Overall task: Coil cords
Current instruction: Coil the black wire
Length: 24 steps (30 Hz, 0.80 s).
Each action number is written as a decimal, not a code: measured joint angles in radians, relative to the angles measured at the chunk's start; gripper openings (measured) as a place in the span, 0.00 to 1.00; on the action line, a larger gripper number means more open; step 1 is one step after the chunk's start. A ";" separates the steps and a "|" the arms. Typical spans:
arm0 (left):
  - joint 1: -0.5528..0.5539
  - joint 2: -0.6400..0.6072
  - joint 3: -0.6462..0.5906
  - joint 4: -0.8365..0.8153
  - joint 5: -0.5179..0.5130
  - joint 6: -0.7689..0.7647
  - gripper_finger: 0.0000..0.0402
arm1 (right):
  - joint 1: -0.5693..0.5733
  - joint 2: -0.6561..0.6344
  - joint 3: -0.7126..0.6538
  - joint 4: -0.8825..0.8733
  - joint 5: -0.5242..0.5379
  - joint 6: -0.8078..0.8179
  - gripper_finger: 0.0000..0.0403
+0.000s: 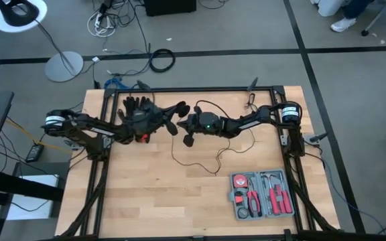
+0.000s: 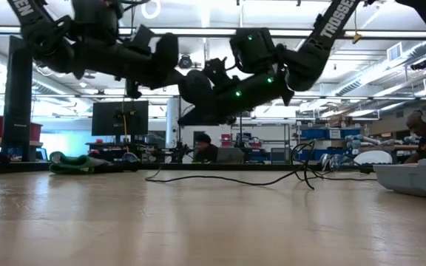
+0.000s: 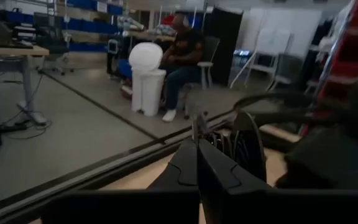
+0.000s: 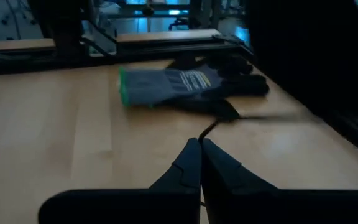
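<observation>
The cord is a very thin black wire; its slack length (image 1: 200, 164) winds over the middle of the wooden table, and several loops of it (image 3: 241, 146) hang just beyond my left gripper's fingers. Both grippers meet nose to nose above the far middle of the table, raised off the wood. My left gripper (image 1: 173, 124) comes from the left and my right gripper (image 1: 187, 124) from the right, each shut on the cord. A dark work glove (image 4: 185, 84) lies flat on the table behind them. My left gripper pinches a strand of the cord (image 3: 195, 127) between its two fingers, which reach in level from the table's left. The looped wire hangs beyond them, clear of the table. My right gripper pinches one strand of the cord (image 4: 202, 138) between its two fingers, slanting slightly down from the table's right. From there the wire (image 4: 225, 117) runs on toward the glove, above the wood.
An open grey tool case (image 1: 263, 194) with red-handled pliers sits at the near right. Black frame rails (image 1: 293, 154) run along the table's sides. The slack wire on the wood (image 2: 257, 179) trails toward the right. A seated person (image 3: 182, 56) shows beyond the table.
</observation>
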<state>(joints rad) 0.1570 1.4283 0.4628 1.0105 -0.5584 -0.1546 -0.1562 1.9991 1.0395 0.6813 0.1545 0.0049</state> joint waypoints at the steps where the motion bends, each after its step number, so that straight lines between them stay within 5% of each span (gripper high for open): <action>1: 0.000 0.006 0.017 -0.030 -0.002 0.014 0.00 | 0.004 0.000 0.009 -0.004 -0.001 -0.008 0.00; 15: 0.000 0.011 0.061 -0.301 -0.006 0.104 0.00 | 0.035 -0.009 0.028 -0.030 -0.001 -0.046 0.00; 24: -0.001 0.011 0.060 -0.303 0.059 0.100 0.00 | 0.025 -0.091 0.028 -0.246 -0.048 -0.079 0.00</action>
<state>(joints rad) 0.1562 1.4391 0.5232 0.7072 -0.4992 -0.0546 -0.1315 1.9082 1.0676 0.4351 0.1061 -0.0742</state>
